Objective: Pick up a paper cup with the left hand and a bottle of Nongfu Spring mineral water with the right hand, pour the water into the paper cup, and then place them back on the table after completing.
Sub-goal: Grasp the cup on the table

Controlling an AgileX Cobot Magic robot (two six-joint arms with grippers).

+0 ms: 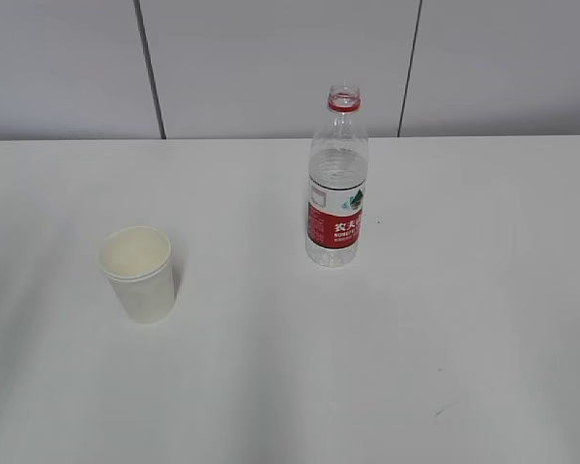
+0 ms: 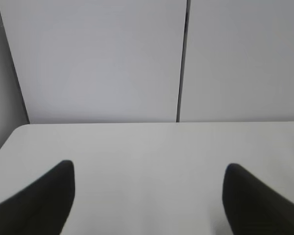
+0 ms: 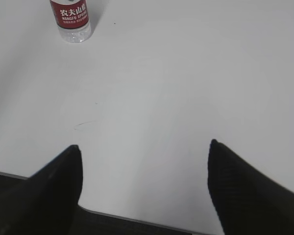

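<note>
A white paper cup (image 1: 138, 273) stands upright on the white table (image 1: 416, 319), left of centre. To its right stands the Nongfu Spring bottle (image 1: 336, 184), clear with a red label and a red neck ring, its cap off. Water fills the bottle to about the shoulder. The right wrist view catches only the bottle's lower part (image 3: 71, 19) at the top left, far from my right gripper (image 3: 144, 152), which is open and empty over the table's near edge. My left gripper (image 2: 149, 171) is open too, with bare table between its fingers. Neither arm appears in the exterior view.
A grey panelled wall (image 1: 271, 68) runs behind the table's far edge. The table's rounded left corner (image 2: 19, 129) shows in the left wrist view. The front edge of the table (image 3: 137, 219) lies under my right gripper.
</note>
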